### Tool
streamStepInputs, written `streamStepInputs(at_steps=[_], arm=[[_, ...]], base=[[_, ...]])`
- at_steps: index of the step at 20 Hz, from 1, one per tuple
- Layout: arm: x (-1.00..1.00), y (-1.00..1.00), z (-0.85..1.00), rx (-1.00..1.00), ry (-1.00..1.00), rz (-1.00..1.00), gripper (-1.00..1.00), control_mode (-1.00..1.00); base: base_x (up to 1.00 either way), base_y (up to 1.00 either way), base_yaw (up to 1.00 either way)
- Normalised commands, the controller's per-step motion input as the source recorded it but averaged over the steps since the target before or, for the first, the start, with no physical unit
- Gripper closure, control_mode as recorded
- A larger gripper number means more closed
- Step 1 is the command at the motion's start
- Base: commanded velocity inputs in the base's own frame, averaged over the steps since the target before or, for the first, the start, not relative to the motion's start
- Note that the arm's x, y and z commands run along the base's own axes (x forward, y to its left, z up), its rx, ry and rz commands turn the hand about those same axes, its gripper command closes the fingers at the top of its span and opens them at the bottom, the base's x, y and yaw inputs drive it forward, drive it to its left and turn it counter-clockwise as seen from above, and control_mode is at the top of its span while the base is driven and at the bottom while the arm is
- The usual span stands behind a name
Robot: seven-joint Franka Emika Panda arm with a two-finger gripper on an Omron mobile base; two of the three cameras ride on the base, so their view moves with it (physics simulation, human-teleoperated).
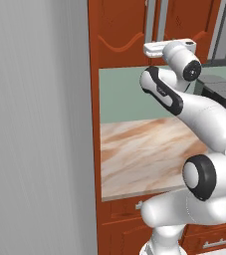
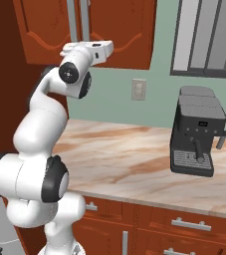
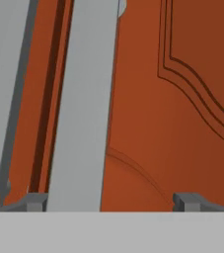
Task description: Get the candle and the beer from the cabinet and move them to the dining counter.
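Two grey bar handles (image 3: 81, 108) are running down the closed cabinet (image 3: 182, 123) doors; the gripper (image 3: 111, 201) is standing wide open, one handle sitting between its fingertips (image 3: 34, 201), gripping nothing.

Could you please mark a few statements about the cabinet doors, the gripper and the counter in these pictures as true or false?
1. The cabinet doors are closed. True.
2. The gripper is clamped shut on a green bottle. False: its fingertips stand wide apart, holding nothing, with a grey bar handle rising between them.
3. A dark coffee machine stands on the marble countertop. True.
4. The candle is already standing on the countertop beside the coffee machine. False: no candle is there.
5. The cabinet's two bar handles run horizontally. False: they run vertically, side by side.
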Motion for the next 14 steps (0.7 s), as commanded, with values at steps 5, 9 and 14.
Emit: streamStepInputs(at_steps=[5,9,14], arm=[[0.38,0.02,0.0,0.0,0.0,0.0,-1.0,-1.0],[0.35,0.04,-0.02,0.0,0.0,0.0,1.0,-1.0],[0.36,0.26,-0.11,0.0,0.0,0.0,1.0,-1.0]], base=[[0.0,0.0,0.0],[0.0,0.0,0.0],[0.0,0.0,0.0]])
